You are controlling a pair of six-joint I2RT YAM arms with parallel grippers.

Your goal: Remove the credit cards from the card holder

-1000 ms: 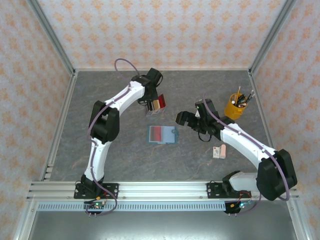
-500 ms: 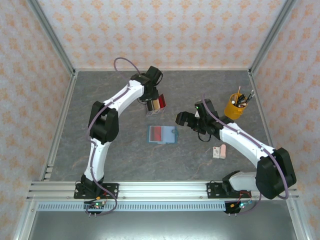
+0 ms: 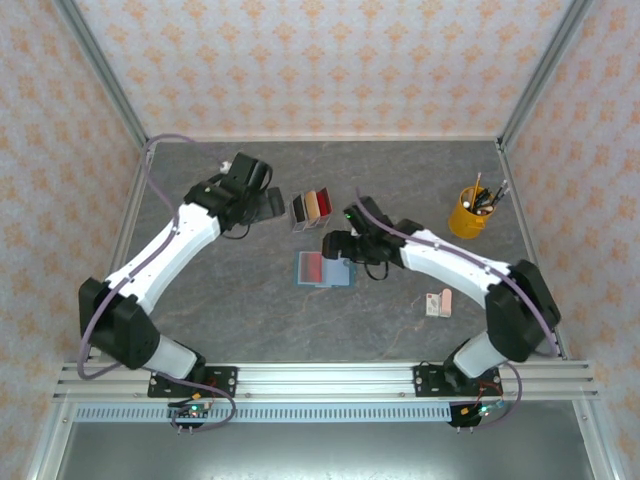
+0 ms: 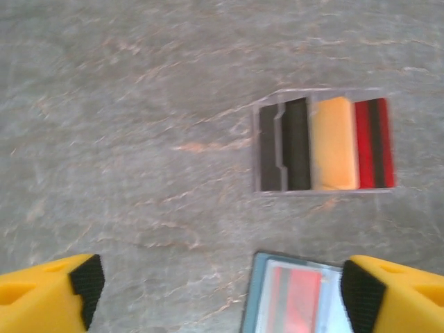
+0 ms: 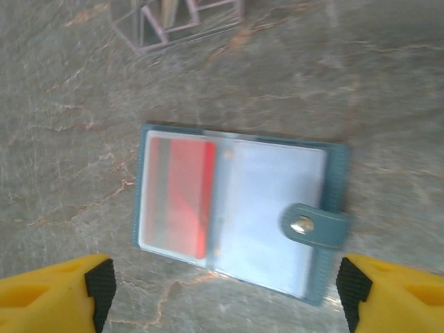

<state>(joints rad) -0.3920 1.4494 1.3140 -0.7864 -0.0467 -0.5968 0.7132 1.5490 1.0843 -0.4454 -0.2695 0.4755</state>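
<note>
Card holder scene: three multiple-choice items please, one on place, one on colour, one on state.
1. Where are the three side-by-side cards relative to the card holder? A) on top of it B) beyond it, toward the far wall C) on its near side
2. What colour is the pocketed card? A) green B) white C) red
3. The card holder is: A) lying open B) snapped shut C) standing on edge
B: the top view shows them farther back. C: red shows through the pocket. A: both pockets face up, tab unfastened.
</note>
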